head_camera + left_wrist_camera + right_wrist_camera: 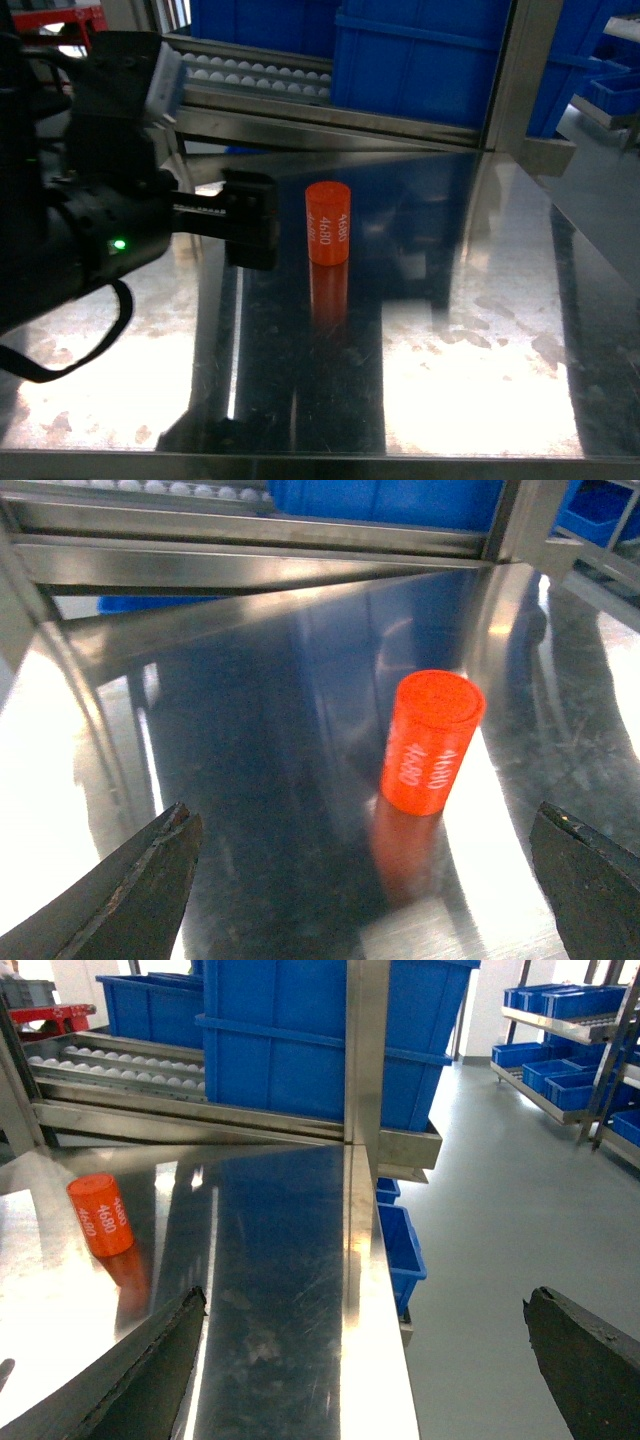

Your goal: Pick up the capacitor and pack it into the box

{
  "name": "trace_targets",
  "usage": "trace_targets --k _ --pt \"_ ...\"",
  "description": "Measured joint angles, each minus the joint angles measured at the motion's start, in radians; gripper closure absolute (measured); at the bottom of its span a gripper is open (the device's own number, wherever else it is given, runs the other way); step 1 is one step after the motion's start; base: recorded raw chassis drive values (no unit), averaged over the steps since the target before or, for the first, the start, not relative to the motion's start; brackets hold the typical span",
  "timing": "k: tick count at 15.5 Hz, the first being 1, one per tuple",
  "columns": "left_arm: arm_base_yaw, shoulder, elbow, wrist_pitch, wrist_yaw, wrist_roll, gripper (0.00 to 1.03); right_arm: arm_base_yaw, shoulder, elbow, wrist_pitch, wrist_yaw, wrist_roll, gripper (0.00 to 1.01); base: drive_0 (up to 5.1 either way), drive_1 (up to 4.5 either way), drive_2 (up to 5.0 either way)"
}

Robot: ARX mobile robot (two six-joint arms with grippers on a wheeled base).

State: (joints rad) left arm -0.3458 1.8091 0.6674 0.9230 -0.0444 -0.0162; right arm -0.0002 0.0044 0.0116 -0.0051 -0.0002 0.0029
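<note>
An orange cylindrical capacitor with white "4680" print stands upright on the shiny steel table. My left gripper is just left of it, open and level with it, touching nothing. In the left wrist view the capacitor stands ahead of the wide-open left gripper, right of centre. My right gripper is open and empty over the table's right edge, with the capacitor far off to its left. The box is out of view.
Big blue bins and a roller conveyor run along the back behind a steel rail. A steel post rises at the back right. Beyond the table's right edge is grey floor with shelves of blue bins.
</note>
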Motion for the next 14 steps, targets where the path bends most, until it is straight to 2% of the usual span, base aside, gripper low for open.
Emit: trace_targets --k 3,5,11,14 --pt "-0.044 0.111 0.087 0.002 0.014 -0.011 0.05 0.0 0.0 0.0 0.0 0.0 0.0 0.03 0.0 0.0 0.0" --pt "-0.055 0.173 0.143 -0.005 0.029 -0.015 0.05 0.0 0.0 0.0 0.0 0.0 0.0 0.03 0.0 0.0 0.0" --pt "-0.051 0.42 0.423 -0.086 0.064 -0.06 0.05 0.0 0.0 0.0 0.0 0.0 0.0 0.03 0.0 0.0 0.0" --pt "-0.047 0.506 0.547 -0.13 0.082 -0.065 0.05 0.0 0.0 0.0 0.0 0.0 0.0 0.03 0.0 0.0 0.0"
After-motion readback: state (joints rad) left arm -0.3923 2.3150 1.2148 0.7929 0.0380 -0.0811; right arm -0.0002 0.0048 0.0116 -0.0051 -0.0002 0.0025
